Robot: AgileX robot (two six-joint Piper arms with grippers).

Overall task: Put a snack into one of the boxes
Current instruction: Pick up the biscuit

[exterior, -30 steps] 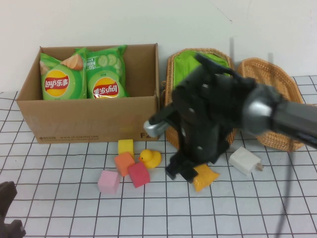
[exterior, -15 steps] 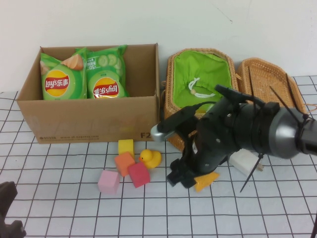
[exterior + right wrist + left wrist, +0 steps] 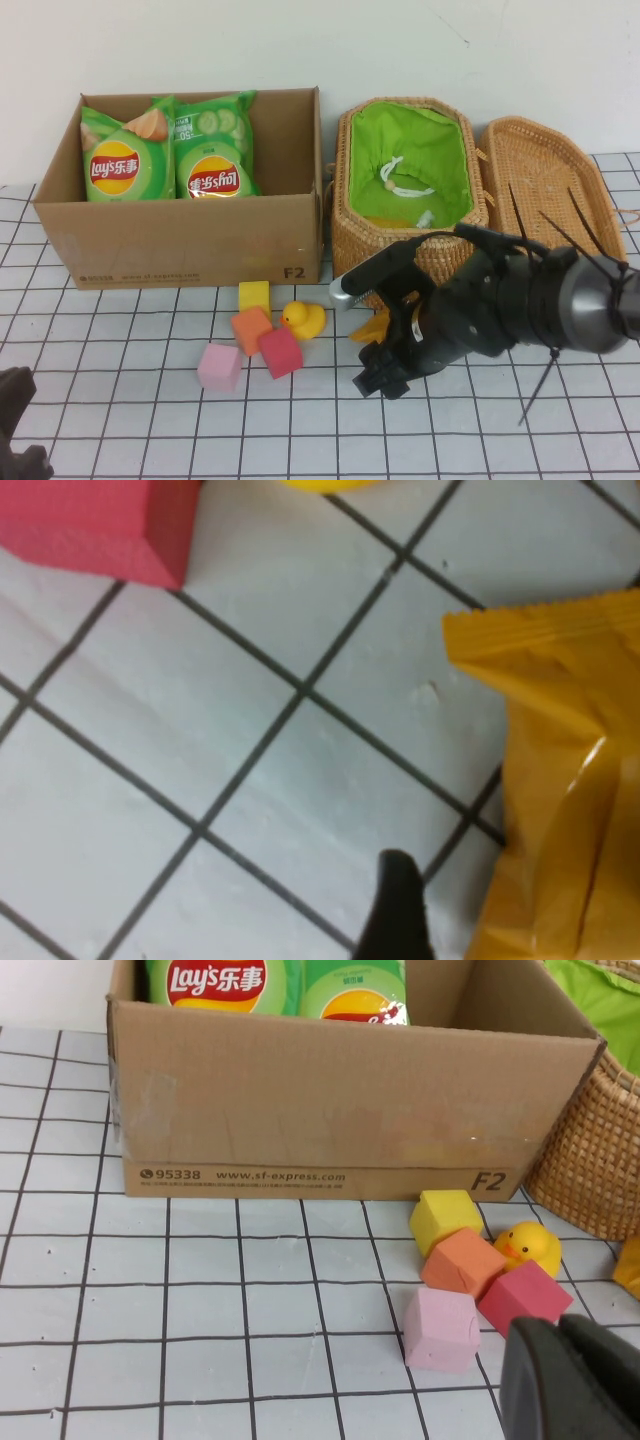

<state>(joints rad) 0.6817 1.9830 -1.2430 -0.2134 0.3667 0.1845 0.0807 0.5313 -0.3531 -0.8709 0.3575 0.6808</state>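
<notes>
The right gripper (image 3: 385,375) hangs low over the grid-lined table (image 3: 120,420), toward the middle of its right half, just in front of the wicker basket (image 3: 405,250). Its jaws stand wide apart, and no grip on anything shows. The snack, a small orange-yellow packet (image 3: 375,326), lies on the table close beside that claw, between it and the basket's front wall, with most of it hidden behind the arm in the high view; the right wrist view shows the packet (image 3: 560,780) flat on the tabletop next to one dark fingertip (image 3: 395,905), and whether the two touch cannot be told. The basket is open, its green cloth lining (image 3: 415,150) bare to view, and its woven lid (image 3: 545,180) lies back toward the table's right edge. To the left stands an open cardboard box (image 3: 190,240) near the far edge, holding two green Lay's chip bags (image 3: 165,150) upright against its back wall. In front of the box, near the table's middle, a yellow rubber duck (image 3: 303,319) sits beside a cluster of foam cubes: yellow (image 3: 254,296), orange (image 3: 251,329), red (image 3: 280,352) and pink (image 3: 220,367). The left gripper (image 3: 570,1380) is parked at the near left corner of the table, its jaws closed together on nothing.
</notes>
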